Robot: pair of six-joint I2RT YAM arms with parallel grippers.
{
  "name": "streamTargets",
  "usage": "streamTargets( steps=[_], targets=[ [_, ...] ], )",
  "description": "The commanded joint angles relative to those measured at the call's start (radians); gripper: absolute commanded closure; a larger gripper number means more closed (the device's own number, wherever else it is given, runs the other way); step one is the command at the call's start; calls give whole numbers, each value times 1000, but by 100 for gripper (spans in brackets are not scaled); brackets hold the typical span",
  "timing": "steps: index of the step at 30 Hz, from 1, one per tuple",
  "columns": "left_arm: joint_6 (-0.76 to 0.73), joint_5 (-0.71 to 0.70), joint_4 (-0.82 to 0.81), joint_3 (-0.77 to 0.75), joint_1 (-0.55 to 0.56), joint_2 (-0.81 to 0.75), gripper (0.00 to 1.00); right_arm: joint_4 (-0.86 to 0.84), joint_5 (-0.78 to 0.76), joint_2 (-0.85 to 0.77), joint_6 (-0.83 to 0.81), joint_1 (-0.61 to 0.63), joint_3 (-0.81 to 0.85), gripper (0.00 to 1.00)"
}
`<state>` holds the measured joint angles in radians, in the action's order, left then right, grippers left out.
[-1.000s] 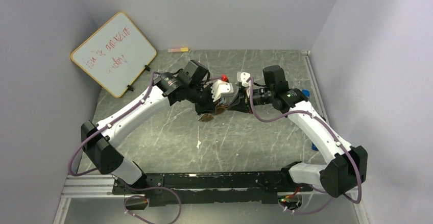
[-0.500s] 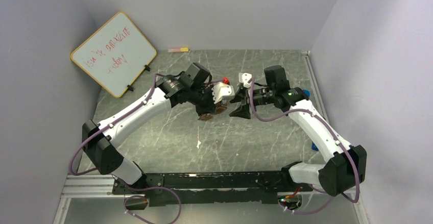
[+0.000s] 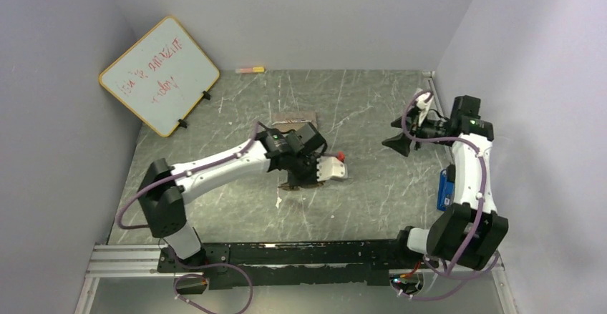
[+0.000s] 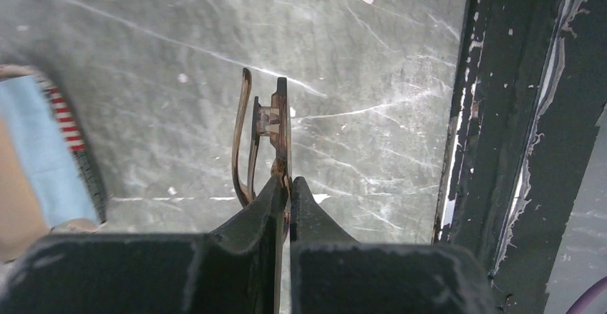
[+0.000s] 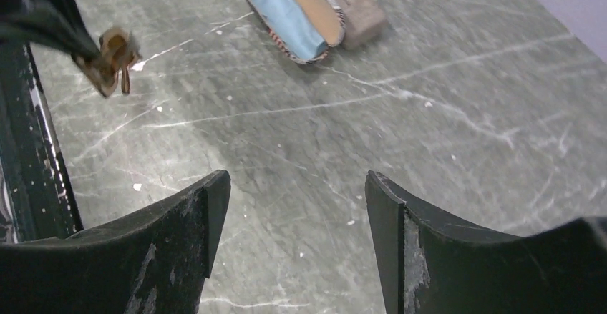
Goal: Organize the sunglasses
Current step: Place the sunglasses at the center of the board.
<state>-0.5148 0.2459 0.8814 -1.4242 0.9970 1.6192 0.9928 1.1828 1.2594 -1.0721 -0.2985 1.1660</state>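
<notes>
Left wrist view: the left pincer (image 4: 288,185) pinches the folded brown sunglasses (image 4: 280,124) near their middle. Their long axis runs out on both sides of its tips, edge-on over the middle of the tabletop (image 4: 143,64). The right pincer (image 5: 297,207) hangs spread, well apart.

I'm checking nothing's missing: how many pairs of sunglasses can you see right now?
1. The brown sunglasses are pinched in the left gripper, just above the table. Another pair may be hidden or out of view.
</notes>
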Motion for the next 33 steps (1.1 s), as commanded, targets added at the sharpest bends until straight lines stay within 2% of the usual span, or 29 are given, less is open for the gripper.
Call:
streamTargets(
  steps=[1, 7, 10, 15, 22, 30, 33],
  targets=[
    [-27, -35, 52, -44, 54, 83, 95, 101, 137, 61, -111, -110, 58, 27],
    [1, -129, 69, -95, 124, 205, 95, 277, 168, 91, -274, -132, 106, 26],
    [10, -145, 65, -113, 140, 246, 95, 227, 167, 55, -233, -132, 80, 25],
    [9, -158, 67, -135, 150, 308, 95, 43, 169, -33, -68, -131, 8, 21],
    [-4, -149, 80, -191, 153, 376, 86, -6, 175, -82, -28, -131, -29, 18],
    [-17, -151, 95, -243, 153, 433, 72, 196, 185, -11, -225, -130, 22, 18],
    [-13, -165, 92, -259, 154, 421, 61, 248, 187, 7, -283, -130, 32, 18]
  ],
)
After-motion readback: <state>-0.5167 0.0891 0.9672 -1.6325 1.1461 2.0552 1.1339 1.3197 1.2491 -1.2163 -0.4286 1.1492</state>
